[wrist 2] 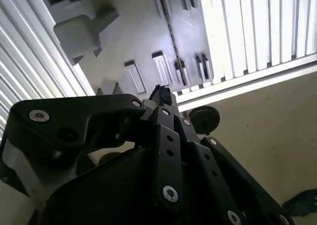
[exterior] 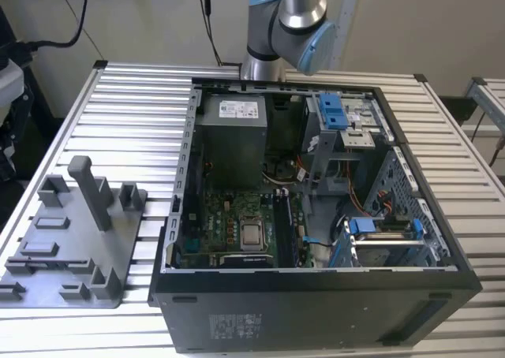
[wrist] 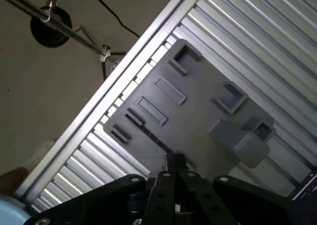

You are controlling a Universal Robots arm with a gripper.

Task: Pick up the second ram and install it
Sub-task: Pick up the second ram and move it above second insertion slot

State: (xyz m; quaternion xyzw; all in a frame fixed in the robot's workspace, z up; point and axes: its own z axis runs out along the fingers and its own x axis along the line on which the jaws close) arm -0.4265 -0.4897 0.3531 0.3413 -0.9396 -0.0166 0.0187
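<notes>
Your claw (wrist: 173,161) hangs over the grey holder tray (wrist: 198,101), with its tip aimed down at the tray's long narrow slot. Open the claw before you commit, because it is shut on nothing.

The thing nearest the tip is the second ram (wrist: 153,138). It appears as a thin dark strip standing on edge in that slot, and the second wrist view shows it the same way. I judge it not yet gripped, since the strip lies down in the tray, clear of the tip.

The tray's chunky upright post (wrist: 237,140) stands just beside the slot. In the exterior view the tray sits on the slatted bench (exterior: 134,121) at about 8 o'clock from the open computer case (exterior: 316,311). The black memory slots (exterior: 288,228) lie inside the case, near its middle.

- **Missed line:** you see the stick edge-on and thin, so a descent slightly off its line would probably land on the slot wall or nip only a corner.
- **Post contact:** the post is close enough that the claw's linkage could bump it and shove the tray.
- **Dropped stick:** the tray lies near the bench edge, so a loosely held stick could fall to the floor (wrist: 49,86).
</notes>
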